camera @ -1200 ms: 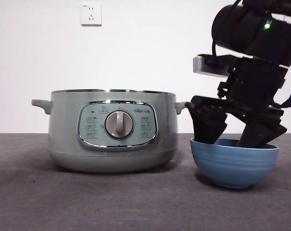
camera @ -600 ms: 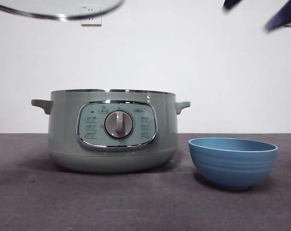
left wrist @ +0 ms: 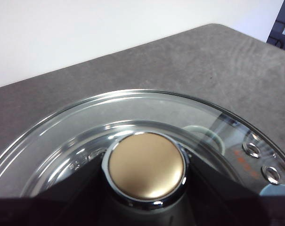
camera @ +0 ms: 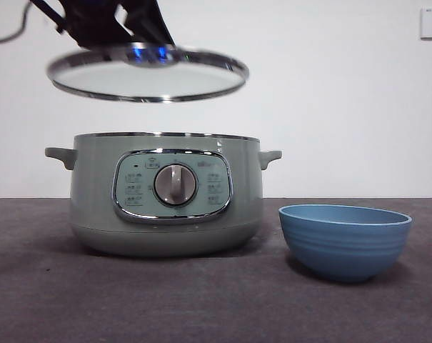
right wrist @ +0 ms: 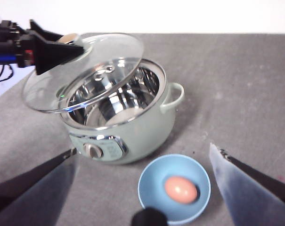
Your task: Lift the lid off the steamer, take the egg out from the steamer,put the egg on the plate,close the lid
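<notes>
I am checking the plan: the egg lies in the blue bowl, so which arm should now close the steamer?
Left. Its end effector holds the lid by the knob, above the open steamer. The right end effector is open and empty, high above the bowl with the egg.

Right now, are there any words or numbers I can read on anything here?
Small brand mark on the pot's control panel: too small and blurred to read.
Button labels around the dial: too small to read.
Lid, blue bowl, egg: no writing visible.
</notes>
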### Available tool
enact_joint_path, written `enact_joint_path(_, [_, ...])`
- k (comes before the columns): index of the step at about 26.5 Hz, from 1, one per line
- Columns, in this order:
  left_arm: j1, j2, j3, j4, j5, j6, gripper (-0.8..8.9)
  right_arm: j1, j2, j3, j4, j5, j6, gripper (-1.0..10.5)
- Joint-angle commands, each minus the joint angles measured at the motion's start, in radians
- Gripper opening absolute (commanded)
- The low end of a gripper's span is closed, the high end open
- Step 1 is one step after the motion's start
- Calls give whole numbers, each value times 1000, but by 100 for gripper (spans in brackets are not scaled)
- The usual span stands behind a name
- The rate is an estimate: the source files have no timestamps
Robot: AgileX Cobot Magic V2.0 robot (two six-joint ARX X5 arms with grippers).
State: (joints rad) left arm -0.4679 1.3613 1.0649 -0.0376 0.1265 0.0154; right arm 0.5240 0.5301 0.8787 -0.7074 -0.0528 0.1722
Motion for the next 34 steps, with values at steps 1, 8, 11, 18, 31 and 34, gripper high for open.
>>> enact_joint_path(1, [-4,32,4,83,6,15,-9,3,-2,2,-2,-2,17,474])
enact_joint_path(8, [-4,114,4,124,-11,21,-9,3,-2,2,-2,-28,31,473])
enact_joint_path(11, [-4,129,4,127,-20,42,-9,3,-2,2,-2,-28,34,473])
enact_joint_path(18, [-4,156,4,138,-21,42,-9,3,-2,1,-2,-28,38,473])
enact_joint_path(31, [-17,203,4,136,-20,40,-9,3,-2,1,-2,-27,37,473])
enact_joint_path(34, [-17,203,4,115,-20,37,-9,3,-2,2,-2,-27,37,473])
